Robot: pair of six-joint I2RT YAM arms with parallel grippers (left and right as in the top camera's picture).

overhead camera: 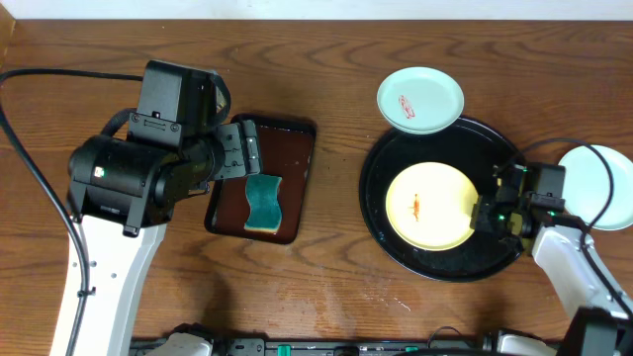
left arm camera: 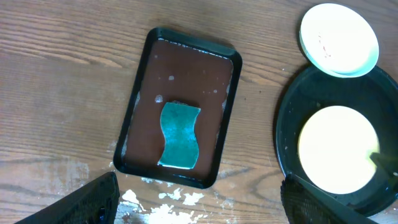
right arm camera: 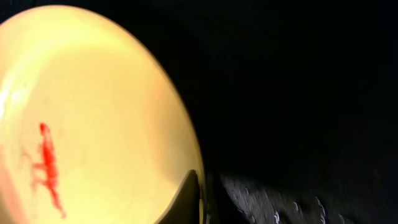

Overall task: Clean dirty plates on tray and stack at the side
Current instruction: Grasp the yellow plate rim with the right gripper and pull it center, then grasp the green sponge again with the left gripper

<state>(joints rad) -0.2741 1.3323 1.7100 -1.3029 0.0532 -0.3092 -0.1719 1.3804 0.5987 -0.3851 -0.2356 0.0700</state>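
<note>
— Wooden desk (overhead camera: 336, 297) from overhead: what lay on it?
— A black tray (overhead camera: 381, 213) sat toward the right edge with the yellow plate (overhead camera: 427, 206) inside. A mint plate (overhead camera: 420, 99) overlapped its far rim, and a second mint plate (overhead camera: 623, 193) lay at the desk's right edge. The left tool (overhead camera: 247, 150) hung over a brown tray (overhead camera: 292, 158) holding a sponge (overhead camera: 264, 203). The right tool (overhead camera: 490, 213) was at the yellow plate's right rim.
— Left wrist?
— Its fingers (left arm camera: 87, 202) stood wide apart, gripping nothing.
— Right wrist?
— A red smear (right arm camera: 46, 165) showed on the yellow plate. Whether that tool was shut or gripping, I couldn't tell.
</note>
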